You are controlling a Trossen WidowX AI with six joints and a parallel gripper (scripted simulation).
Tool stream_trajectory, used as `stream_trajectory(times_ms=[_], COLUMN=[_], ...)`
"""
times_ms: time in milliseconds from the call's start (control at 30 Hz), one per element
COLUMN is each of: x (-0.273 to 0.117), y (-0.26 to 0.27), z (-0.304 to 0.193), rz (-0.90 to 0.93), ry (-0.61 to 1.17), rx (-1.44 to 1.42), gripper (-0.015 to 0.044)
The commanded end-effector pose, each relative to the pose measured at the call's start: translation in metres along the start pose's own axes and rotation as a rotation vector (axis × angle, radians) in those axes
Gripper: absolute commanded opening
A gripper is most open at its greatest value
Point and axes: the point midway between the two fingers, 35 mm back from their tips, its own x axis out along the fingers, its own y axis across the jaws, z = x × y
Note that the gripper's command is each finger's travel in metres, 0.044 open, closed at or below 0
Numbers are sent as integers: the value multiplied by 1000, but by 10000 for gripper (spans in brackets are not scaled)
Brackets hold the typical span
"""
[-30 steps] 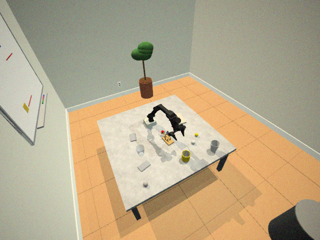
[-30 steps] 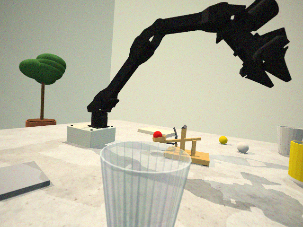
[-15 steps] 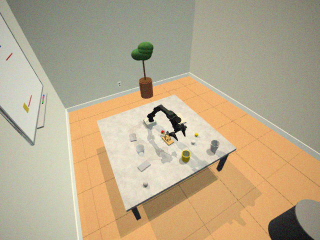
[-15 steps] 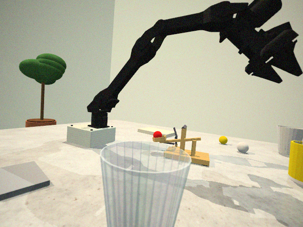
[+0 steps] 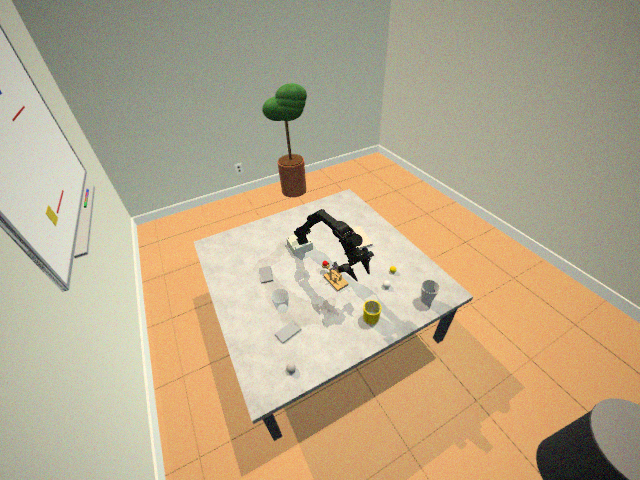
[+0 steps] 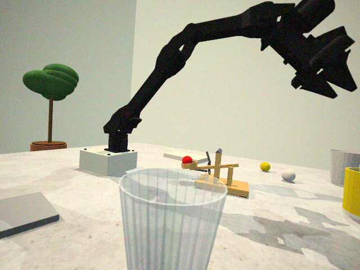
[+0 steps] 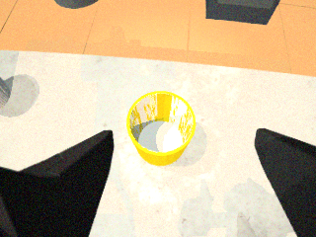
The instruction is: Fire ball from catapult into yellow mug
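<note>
Pale walls meet behind a mottled grey-white stone-look table (image 5: pixel 242 268) (image 6: pixel 31 177) (image 7: pixel 222 89). Left to right, exterior view: red ball (image 5: pixel 325 263) (image 6: pixel 187 160) sits in the cup of the tan wooden catapult (image 5: pixel 336 281) (image 6: pixel 241 188); loading looks done. Black gripper (image 5: pixel 362 276) (image 6: pixel 346 93) (image 7: pixel 184 131) hangs above the table, fingers wide apart, nothing between them. Yellow cylindrical mug (image 5: pixel 371 312) (image 6: pixel 351 192) (image 7: pixel 160 158) stands upright at far right.

Step in hand, judged: aiming or preparing to fire. Next: check the catapult's heading against the mug, then work the release.

Obscured: clear ribbed tumbler (image 5: pixel 280 298) (image 6: pixel 171 232) overlaps part of the catapult base; mug cut off at the exterior frame edge; release detail too small to confirm; catapult outside the wrist view.
</note>
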Motion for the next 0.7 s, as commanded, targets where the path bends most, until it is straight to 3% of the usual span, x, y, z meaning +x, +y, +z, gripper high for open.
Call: stream_trajectory(times_ms=[0,333,667], x=[-2,-2,-2], y=[-1,-1,-1], z=[4,4,4], rz=[-5,-5,-5], ry=[-13,-13,-13], rx=[-5,-5,-5], gripper=[256,0,0])
